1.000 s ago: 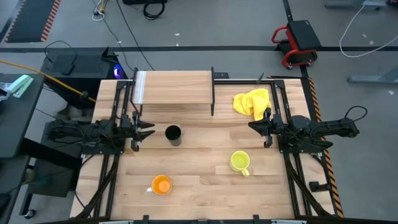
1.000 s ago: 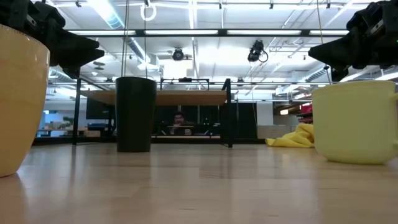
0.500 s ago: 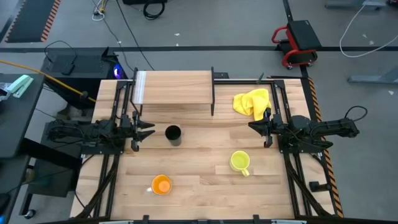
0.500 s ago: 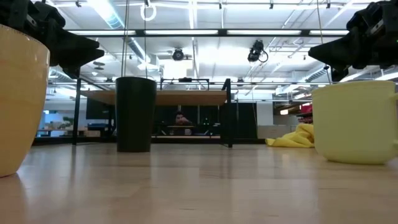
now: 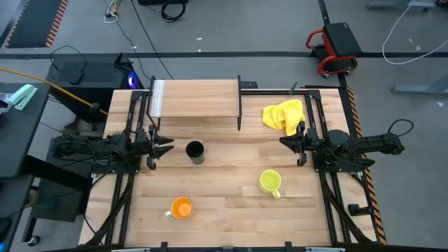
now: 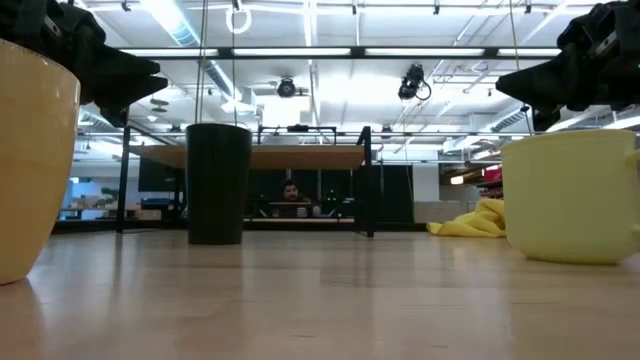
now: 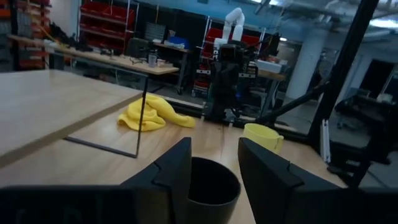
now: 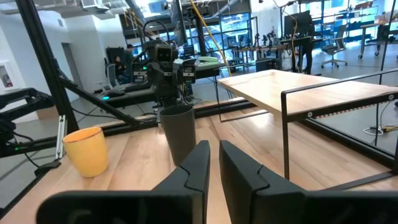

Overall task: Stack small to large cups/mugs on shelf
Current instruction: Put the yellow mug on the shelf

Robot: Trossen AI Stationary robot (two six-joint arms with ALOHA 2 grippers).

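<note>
The black cup (image 5: 194,150) stands upright on the table's middle, just in front of the shelf (image 5: 196,98), a low light-wood board on thin black posts at the far edge. The yellow mug (image 5: 269,182) stands to the right and nearer, its handle toward the near edge. The orange mug (image 5: 181,208) stands near the near edge. My left gripper (image 5: 166,145) hovers open just left of the black cup (image 7: 211,186), above the table, touching nothing. My right gripper (image 5: 283,142) hovers shut right of the middle, beyond the yellow mug.
A crumpled yellow cloth (image 5: 283,115) lies at the far right, beside the shelf and close behind my right gripper. Black frame rails run along the table's left and right sides. Bare wood lies between the cups. A person shows far behind the shelf in the low view.
</note>
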